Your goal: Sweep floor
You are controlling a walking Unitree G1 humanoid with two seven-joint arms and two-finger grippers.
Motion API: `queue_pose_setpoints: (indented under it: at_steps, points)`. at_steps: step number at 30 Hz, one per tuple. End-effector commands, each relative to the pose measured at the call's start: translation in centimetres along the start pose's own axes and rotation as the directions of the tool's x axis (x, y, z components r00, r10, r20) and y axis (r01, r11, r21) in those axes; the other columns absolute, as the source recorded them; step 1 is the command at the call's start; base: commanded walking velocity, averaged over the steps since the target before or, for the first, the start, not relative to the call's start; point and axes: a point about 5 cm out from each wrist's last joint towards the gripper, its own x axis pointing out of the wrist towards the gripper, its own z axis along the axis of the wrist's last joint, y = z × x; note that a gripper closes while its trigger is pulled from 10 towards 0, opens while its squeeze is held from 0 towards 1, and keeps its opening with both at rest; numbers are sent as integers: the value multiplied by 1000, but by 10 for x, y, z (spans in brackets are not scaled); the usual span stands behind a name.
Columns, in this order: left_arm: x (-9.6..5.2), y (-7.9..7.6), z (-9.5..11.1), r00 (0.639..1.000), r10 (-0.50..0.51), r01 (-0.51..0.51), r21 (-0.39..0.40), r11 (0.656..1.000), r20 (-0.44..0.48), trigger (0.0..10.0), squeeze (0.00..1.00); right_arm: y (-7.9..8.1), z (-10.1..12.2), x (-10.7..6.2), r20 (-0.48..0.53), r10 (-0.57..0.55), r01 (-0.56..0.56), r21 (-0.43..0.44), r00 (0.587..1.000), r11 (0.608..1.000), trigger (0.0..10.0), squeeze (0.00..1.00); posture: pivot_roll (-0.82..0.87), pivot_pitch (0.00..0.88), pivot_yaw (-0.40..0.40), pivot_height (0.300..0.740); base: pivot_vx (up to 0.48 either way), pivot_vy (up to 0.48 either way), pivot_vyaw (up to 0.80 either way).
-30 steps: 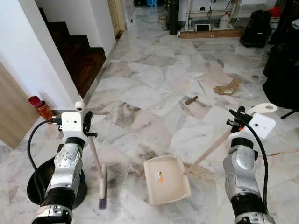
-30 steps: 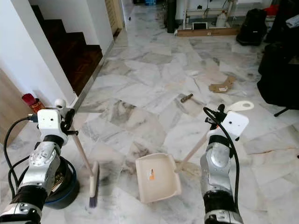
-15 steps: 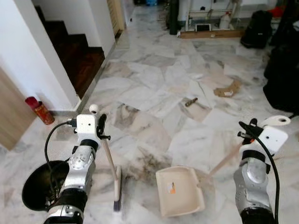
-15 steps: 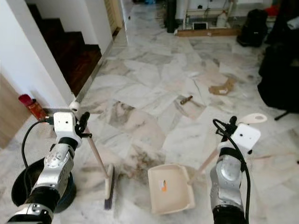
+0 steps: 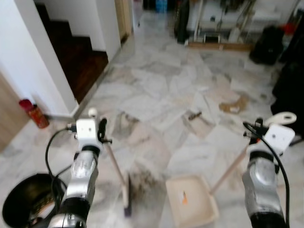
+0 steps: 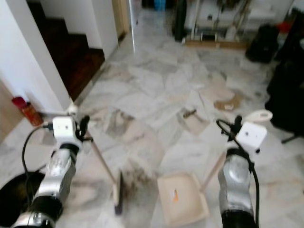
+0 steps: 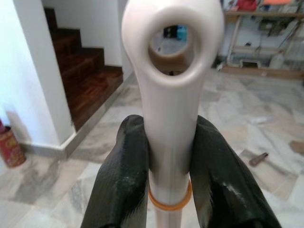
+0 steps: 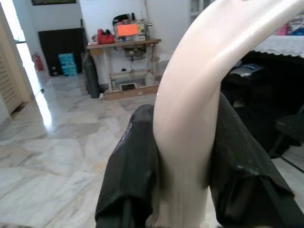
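My left gripper (image 7: pixel 172 175) is shut on the cream handle of a broom (image 5: pixel 113 161). The broom's dark bristled head (image 5: pixel 126 195) rests on the marble floor beside a dark dirt patch (image 5: pixel 141 183). The right gripper (image 8: pixel 185 183) is shut on the curved cream handle of a dustpan (image 5: pixel 192 206), which lies flat on the floor between my arms. Farther ahead on the floor lie a small brown piece of debris (image 5: pixel 194 115) and a torn scrap of cardboard (image 5: pixel 232 105).
A black bucket (image 5: pixel 21 203) sits at my lower left, a red canister (image 5: pixel 32 113) by the white wall. Dark wooden stairs (image 5: pixel 80 57) rise at the left. Black bags (image 5: pixel 289 80) stand at the right, shelving and a low board (image 5: pixel 218 45) at the far end.
The whole view has shifted and blurred, so the camera has moved forward. Broom and dustpan stay in my grippers and travel along; the bucket now sits lower left.
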Motion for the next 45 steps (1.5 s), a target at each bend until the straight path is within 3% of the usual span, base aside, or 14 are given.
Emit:
queue_pose_setpoints:
  at_steps: [1, 45]
  points:
    - [5, -2, 15, 998, -6, 4, 24, 1000, 64, 10000, 0, -4, 7, 0, 23, -11, 11, 19, 1000, 1000, 10000, 0, -61, 0, 27, 740, 371, 0, 0]
    - [-2, -6, 17, 999, -21, 21, 11, 1000, 45, 10000, 0, 4, 7, -9, -2, -6, 6, 34, 1000, 999, 10000, 0, -55, 0, 35, 740, 374, 0, 0]
